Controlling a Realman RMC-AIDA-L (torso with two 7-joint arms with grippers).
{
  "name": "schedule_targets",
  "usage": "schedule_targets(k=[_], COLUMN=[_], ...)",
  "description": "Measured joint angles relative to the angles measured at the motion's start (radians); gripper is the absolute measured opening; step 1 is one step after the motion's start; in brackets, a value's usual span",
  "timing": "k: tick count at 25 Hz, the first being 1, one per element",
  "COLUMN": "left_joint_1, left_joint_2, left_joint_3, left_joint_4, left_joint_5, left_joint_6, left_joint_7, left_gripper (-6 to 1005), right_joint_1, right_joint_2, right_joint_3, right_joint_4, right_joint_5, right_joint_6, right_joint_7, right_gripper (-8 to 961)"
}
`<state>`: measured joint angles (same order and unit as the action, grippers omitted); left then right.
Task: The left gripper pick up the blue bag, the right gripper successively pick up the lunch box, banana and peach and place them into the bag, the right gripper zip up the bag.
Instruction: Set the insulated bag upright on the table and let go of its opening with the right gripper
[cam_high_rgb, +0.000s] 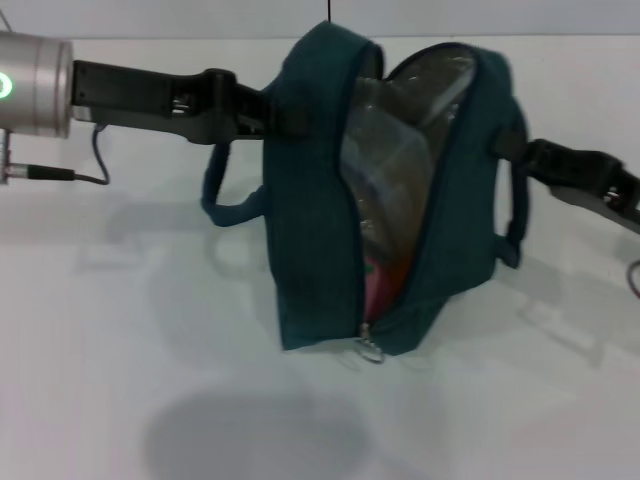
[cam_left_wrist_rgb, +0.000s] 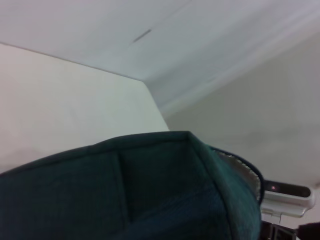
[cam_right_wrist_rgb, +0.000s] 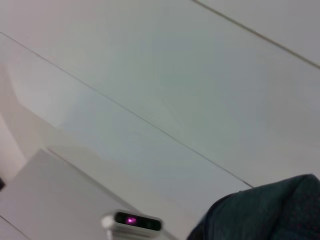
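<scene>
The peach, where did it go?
Head view: something pink, likely the peach, sits low inside the open bag, mid-table, just above the zipper ring.

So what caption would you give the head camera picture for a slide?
Left gripper and right gripper flank the upright, still-unzipped blue bag, foil lining showing.

White table, pale wall beyond

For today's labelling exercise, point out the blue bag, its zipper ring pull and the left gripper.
blue bag (cam_high_rgb: 310, 230), head view, left fabric side.
zipper ring pull (cam_high_rgb: 370, 350), head view, metal ring.
left gripper (cam_high_rgb: 262, 110), head view, claw at bag's edge.
</scene>
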<state>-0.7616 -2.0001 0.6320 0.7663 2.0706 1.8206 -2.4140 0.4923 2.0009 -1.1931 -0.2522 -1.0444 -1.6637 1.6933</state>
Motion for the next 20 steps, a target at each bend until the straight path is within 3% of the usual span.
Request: schedule_targets(k=[6, 12, 20], left_joint_1=[-0.057, -0.098, -0.101], left_joint_2=[-0.024, -0.05, -0.071], left_joint_3=[0.0, 0.008, 0.088], left_joint_4=[-0.073, -0.16, -0.186], left_joint_5=[-0.001, 0.008, 0.011], left_joint_6=[-0.024, -0.09, -0.195], left_joint_7=[0.0, 0.01, 0.002], left_gripper=[40, 40, 40], right_joint_1=[-0.08, -0.112, -0.108], right_joint_2=[-0.031, -0.063, -0.069], right_joint_3=[0.056, 0.074, 0.067], right_joint_4=[-0.032, -0.022, -0.02], right_joint_5=[0.0, -0.001, -0.008], right_joint_6=[-0.089, -0.087, 0.001], right_joint_7=[-0.011, 0.001, 0.044], right_gripper=[18, 18, 25])
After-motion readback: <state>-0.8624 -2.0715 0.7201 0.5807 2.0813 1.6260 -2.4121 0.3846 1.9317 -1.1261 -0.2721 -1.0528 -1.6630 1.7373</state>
